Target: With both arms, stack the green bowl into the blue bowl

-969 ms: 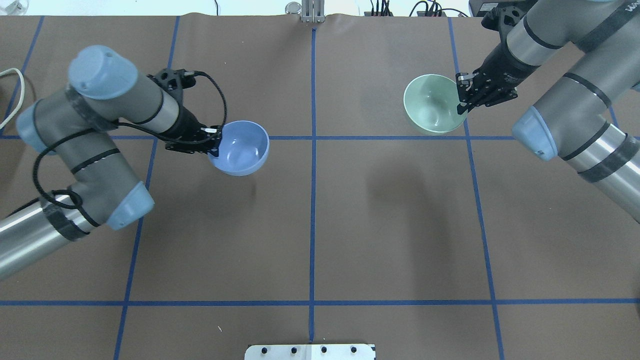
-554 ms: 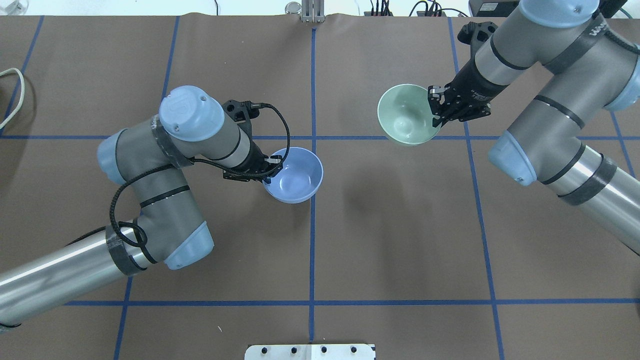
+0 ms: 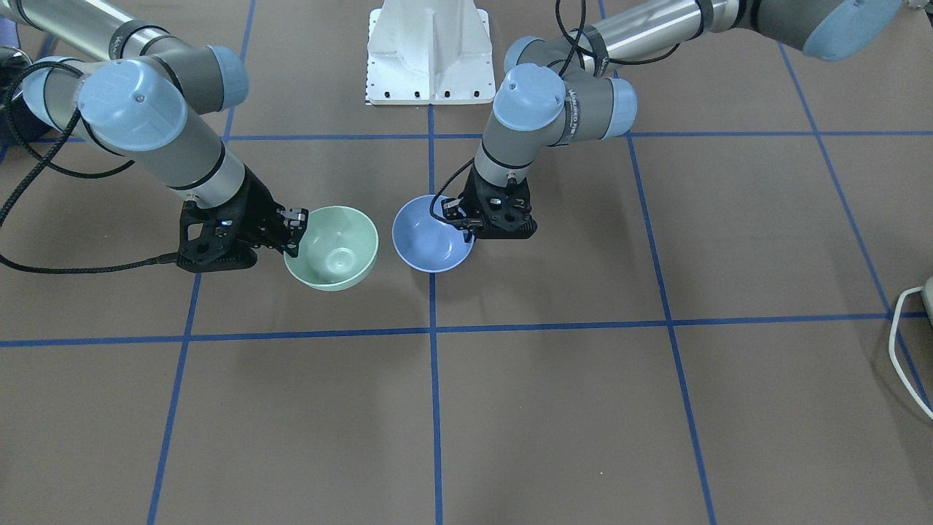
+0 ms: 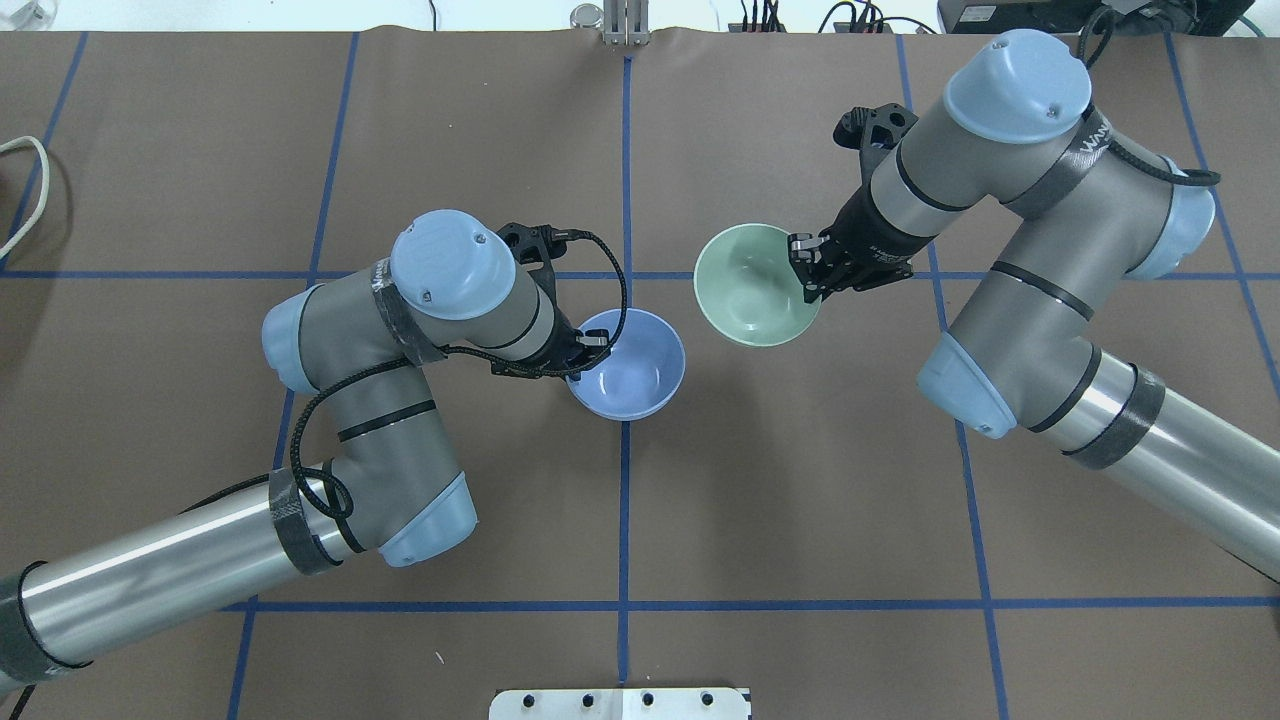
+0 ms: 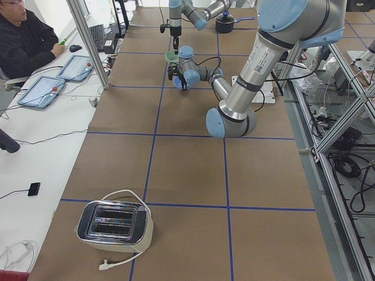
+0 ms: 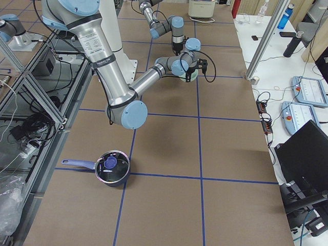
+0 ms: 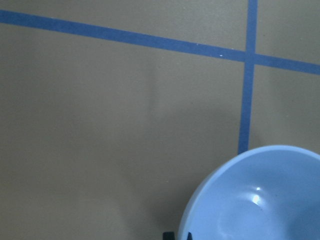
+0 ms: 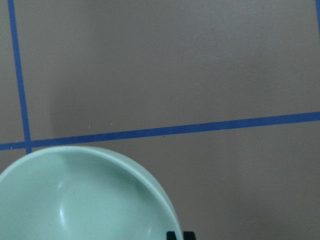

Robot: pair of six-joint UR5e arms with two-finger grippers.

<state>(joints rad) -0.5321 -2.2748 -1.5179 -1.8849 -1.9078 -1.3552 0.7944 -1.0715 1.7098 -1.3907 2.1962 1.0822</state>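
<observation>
The pale green bowl (image 4: 752, 286) hangs above the table just right of the centre line, held by its right rim in my shut right gripper (image 4: 806, 276). The light blue bowl (image 4: 630, 366) is held by its left rim in my shut left gripper (image 4: 578, 358), on the centre line. The bowls are side by side and apart, the green one farther from me. In the front view the green bowl (image 3: 334, 248) is left and the blue bowl (image 3: 430, 235) right, with the right gripper (image 3: 294, 232) and the left gripper (image 3: 466, 222) at their outer rims. Each wrist view shows its bowl (image 7: 260, 200) (image 8: 85, 197).
Brown table cover with blue tape grid lines (image 4: 625, 480). The white robot pedestal (image 3: 430, 51) stands at the table's near edge. A toaster (image 5: 114, 225) sits at the left end, a dark pot with lid (image 6: 111, 168) at the right end. A white cable (image 4: 25, 190) lies far left.
Both arms have carried their bowls inward toward the table's centre. The blue bowl moved right and nearer to me, the green bowl moved left and nearer. The gap between the bowls has shrunk.
</observation>
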